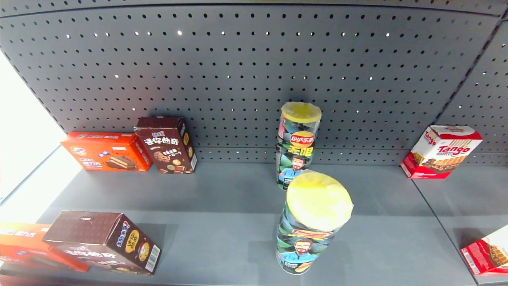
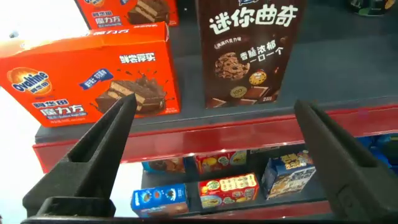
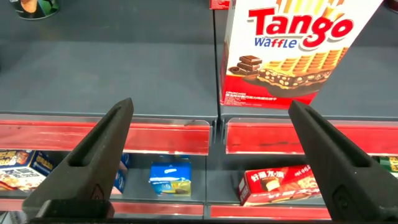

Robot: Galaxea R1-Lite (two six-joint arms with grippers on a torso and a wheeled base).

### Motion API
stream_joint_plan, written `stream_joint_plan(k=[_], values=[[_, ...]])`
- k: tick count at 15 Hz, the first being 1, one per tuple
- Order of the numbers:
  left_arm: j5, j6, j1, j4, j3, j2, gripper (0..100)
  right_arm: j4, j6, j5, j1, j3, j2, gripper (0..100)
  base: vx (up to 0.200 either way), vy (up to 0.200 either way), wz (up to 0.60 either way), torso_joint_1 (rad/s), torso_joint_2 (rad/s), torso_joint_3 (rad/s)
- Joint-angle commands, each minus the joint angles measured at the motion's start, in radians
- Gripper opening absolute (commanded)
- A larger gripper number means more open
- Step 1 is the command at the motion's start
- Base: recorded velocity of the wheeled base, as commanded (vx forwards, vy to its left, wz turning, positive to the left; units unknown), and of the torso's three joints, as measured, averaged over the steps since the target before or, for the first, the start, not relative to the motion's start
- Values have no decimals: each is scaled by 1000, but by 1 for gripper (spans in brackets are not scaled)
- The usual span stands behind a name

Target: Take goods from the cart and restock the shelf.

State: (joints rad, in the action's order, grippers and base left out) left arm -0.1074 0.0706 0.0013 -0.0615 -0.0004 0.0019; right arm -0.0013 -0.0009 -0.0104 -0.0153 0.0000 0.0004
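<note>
Head view: front chip can [image 1: 310,224] stands before rear chip can [image 1: 297,143].

A grey perforated back panel [image 1: 254,71] is seen behind the shelf [image 1: 222,238], and light is let through some of its holes. A bright white opening [image 1: 20,131] is seen at the left end. A red price rail [image 3: 168,137] is fitted along the shelf's front edge. On the tier below, a blue packet [image 3: 170,177], a red box [image 3: 280,183] and a colourful small box [image 2: 227,186] are laid.
</note>
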Motion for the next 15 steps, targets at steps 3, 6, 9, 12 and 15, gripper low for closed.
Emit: stream_joint_plan(k=[3,6,9,12,15], values=[[-1,29,0,0,0,-2,100,0,-1,0,0,0,0,100,0,0,0,0,0,0],[26,31,0,0,0,-2,100,0,-1,0,0,0,0,100,0,0,0,0,0,0],[40,69,2,48,0,-2,100,0,-1,0,0,0,0,100,0,0,0,0,0,0],[61,54,0,68,0,-2,100,0,-1,0,0,0,0,100,0,0,0,0,0,0],[77,-9,0,66,0,-2,100,0,-1,0,0,0,0,100,0,0,0,0,0,0]])
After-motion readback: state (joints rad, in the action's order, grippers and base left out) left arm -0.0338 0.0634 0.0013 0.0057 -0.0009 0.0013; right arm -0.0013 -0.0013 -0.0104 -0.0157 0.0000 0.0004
